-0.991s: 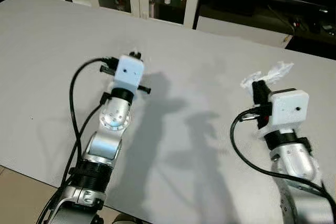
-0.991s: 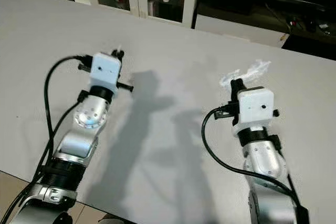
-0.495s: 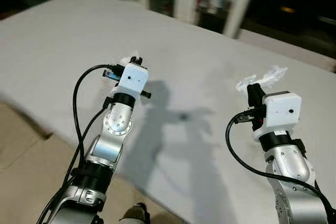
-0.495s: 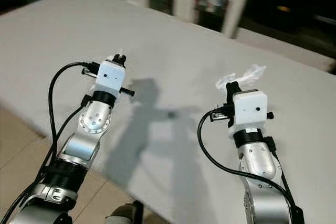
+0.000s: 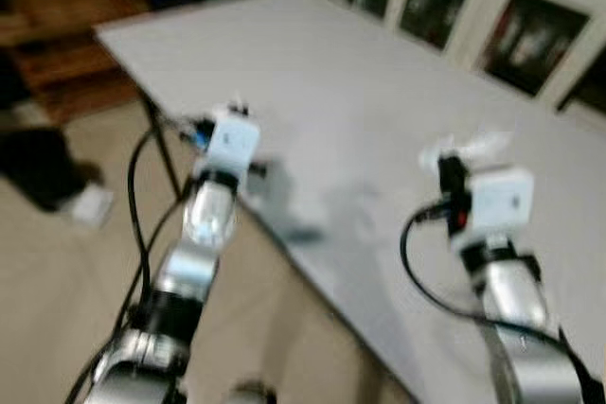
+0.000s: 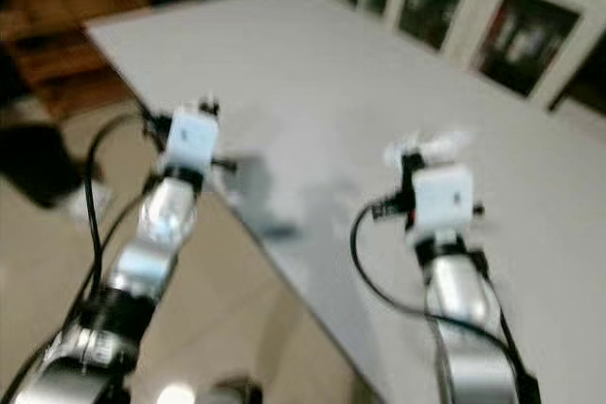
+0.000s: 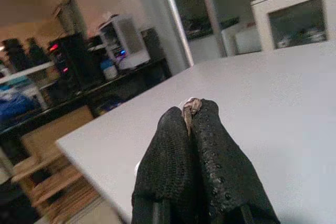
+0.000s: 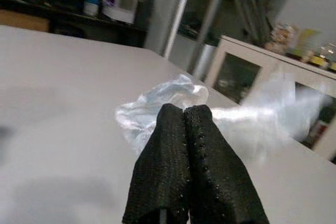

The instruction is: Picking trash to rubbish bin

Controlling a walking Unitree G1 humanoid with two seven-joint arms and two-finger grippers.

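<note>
My right tool [image 8: 185, 116] is clenched on clear plastic wrap [image 8: 157, 100]; my left tool [image 7: 190, 124] pinches a small scrap [image 7: 189, 107]. Both grips must hold, arms level, while turning from the surface [image 5: 379, 111] toward the bin.

A grey table [image 5: 360, 92] stands before white glass-fronted cabinets [image 5: 530, 30] on a beige floor [image 5: 57, 272].

No legible text, labels or nos. anywhere.

A small scrap [image 7: 190, 107] sat pinched between the left jaws, crumpled plastic [image 8: 163, 100] between the right jaws; the tabletop [image 5: 360, 92] lay beneath both, cabinets [image 5: 492, 21] behind.
</note>
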